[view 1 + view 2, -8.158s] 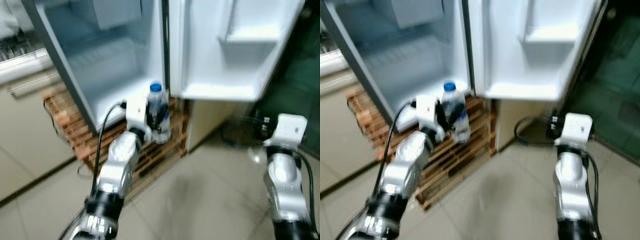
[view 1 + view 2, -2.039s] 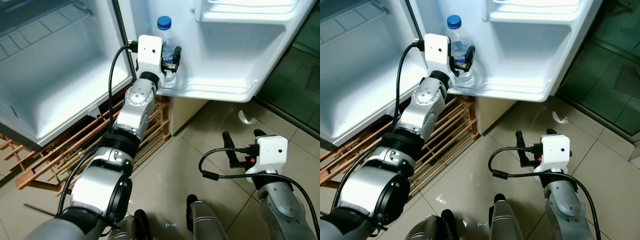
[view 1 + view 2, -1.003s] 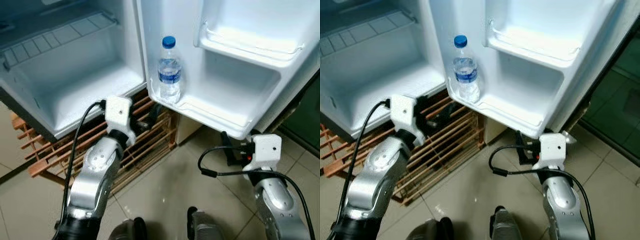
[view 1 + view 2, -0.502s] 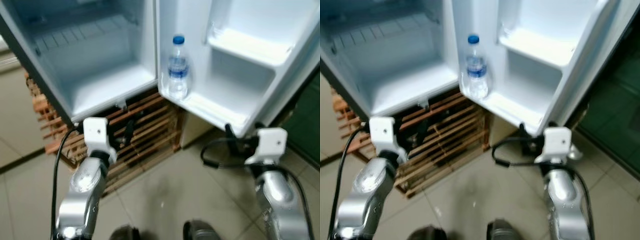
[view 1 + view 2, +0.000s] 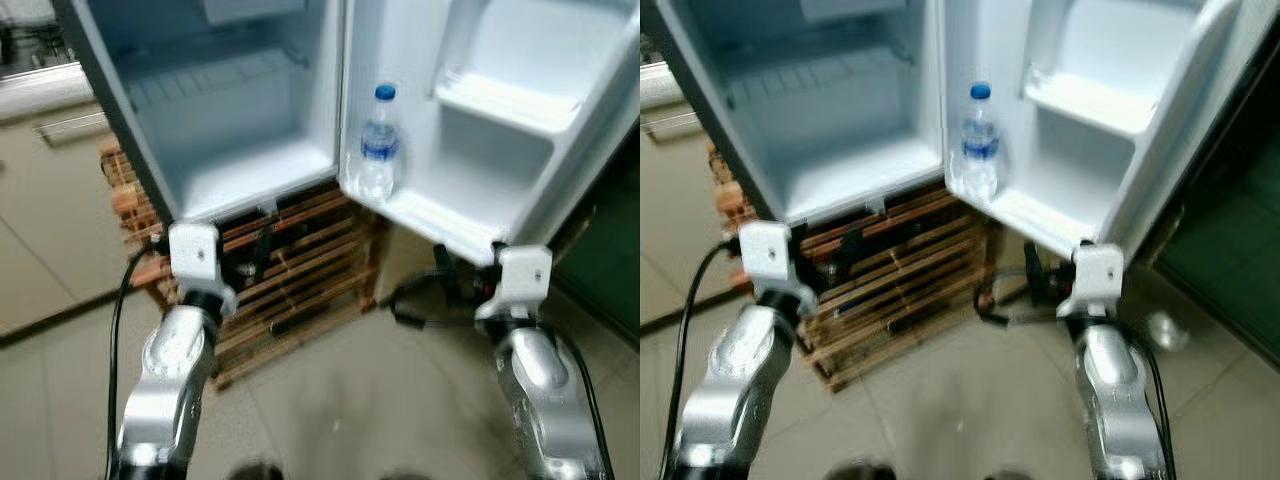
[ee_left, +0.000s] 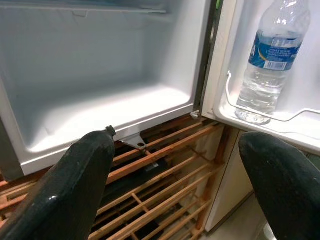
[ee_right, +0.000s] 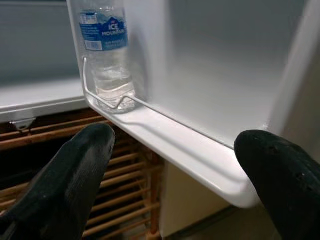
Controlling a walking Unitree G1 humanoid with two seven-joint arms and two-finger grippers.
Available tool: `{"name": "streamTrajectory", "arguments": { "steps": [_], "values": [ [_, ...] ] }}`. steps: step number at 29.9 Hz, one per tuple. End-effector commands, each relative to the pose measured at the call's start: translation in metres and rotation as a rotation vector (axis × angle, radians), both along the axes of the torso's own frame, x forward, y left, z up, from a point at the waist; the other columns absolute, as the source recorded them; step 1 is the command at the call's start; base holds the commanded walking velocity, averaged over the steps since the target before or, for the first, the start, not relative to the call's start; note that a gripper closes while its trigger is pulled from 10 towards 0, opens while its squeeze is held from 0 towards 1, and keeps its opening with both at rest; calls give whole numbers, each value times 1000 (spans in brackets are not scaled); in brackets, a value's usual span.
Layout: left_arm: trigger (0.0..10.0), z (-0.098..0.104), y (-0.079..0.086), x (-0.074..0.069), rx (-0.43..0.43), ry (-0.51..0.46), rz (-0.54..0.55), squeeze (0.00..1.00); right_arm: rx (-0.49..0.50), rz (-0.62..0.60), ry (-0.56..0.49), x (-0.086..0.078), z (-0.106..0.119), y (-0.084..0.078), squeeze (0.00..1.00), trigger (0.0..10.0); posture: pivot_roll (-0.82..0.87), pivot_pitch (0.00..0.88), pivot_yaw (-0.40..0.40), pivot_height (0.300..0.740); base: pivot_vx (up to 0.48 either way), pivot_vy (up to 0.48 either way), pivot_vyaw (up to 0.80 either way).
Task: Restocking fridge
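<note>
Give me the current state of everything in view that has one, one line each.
fridge door: swung open.
water bottle: upright, capped, in the door's bottom shelf behind the wire rail.
fridge compartment: open, nothing on its floor.
left gripper: open, holding nothing, low before the wooden pallet.
right gripper: open, holding nothing, below the door shelf.

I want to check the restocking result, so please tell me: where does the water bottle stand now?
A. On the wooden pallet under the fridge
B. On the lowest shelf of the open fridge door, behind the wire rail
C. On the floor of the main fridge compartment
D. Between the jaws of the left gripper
B: the water bottle stands upright on the lowest door shelf, behind the wire rail, while the left gripper is open and apart from it.
</note>
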State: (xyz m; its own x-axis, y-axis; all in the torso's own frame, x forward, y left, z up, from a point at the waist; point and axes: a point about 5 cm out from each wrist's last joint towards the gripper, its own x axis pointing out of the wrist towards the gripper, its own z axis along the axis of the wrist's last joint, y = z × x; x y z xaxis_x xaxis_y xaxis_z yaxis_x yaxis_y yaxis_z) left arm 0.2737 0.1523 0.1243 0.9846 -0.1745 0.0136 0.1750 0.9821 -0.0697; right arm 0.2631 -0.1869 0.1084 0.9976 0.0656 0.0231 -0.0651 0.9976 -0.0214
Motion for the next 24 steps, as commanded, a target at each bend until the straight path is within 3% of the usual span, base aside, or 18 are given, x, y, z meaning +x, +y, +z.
{"name": "streamTrajectory", "arguments": {
  "steps": [1,8,10,18,24],
  "values": [
    [10000,0,-5,0,9,-6,-22,0,15,-19,3,1,1,-6,0,10000,-145,48,25,740,0,-480,0],
    [10000,0,-8,6,27,-10,-14,0,-28,10,17,5,-2,3,0,10000,-143,49,24,740,0,-477,0],
    [10000,-1,-5,7,32,-6,-11,0,-34,21,18,5,-3,4,12,10000,-146,48,26,740,0,-465,772],
    [10000,0,2,9,30,-11,9,0,-67,66,27,1,-6,6,165,10000,-145,44,21,740,0,0,781],
    [10000,-5,3,9,12,10,42,0,-82,99,34,-4,-9,7,204,10000,-150,36,18,740,0,0,778]
  ]
}}
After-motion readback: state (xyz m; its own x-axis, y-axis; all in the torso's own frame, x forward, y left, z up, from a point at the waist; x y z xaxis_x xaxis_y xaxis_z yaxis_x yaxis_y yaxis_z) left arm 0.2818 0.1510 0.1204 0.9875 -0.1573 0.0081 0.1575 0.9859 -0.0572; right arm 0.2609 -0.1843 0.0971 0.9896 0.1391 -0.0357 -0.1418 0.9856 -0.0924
